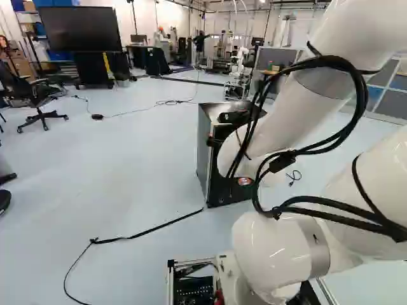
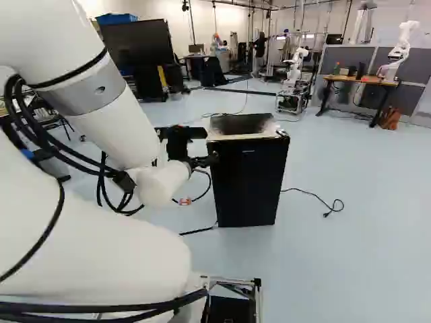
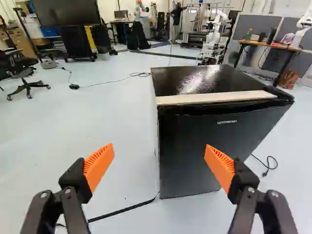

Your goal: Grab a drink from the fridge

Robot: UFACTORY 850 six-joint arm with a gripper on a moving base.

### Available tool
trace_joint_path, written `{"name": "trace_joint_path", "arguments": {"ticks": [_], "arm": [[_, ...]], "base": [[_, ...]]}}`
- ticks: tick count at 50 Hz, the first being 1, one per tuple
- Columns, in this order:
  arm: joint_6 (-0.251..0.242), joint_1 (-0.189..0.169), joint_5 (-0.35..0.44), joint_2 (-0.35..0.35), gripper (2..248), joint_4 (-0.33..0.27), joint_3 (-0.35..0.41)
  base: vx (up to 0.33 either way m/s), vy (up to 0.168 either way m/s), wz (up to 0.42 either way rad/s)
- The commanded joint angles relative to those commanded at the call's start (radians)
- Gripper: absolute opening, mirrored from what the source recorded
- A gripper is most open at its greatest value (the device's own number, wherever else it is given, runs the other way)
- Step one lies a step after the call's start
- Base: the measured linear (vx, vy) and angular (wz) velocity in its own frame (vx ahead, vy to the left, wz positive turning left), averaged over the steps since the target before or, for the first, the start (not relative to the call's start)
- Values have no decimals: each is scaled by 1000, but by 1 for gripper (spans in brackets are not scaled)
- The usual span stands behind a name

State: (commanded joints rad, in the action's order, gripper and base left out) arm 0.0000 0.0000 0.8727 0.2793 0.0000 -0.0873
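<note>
A black mini fridge (image 3: 190, 146) is standing closed; the end effector (image 3: 160, 150) is hanging spread and empty, opening and grabbing remaining.

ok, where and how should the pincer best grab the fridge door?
Probably the top lip of the door, just under the pale strip, coming from the front with the open pincer. The door's face is flat with no bar handle in sight, so that lip looks the likeliest edge to hook. Can't tell which side is hinged.
</note>
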Motion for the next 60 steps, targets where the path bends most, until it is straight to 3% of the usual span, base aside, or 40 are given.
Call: {"name": "trace_joint_path", "arguments": {"ticks": [45,60], "arm": [[0,1,0,-1,247,0,-1],[0,23,0,-23,247,0,-19]], "base": [[0,0,0],[0,0,0]]}}
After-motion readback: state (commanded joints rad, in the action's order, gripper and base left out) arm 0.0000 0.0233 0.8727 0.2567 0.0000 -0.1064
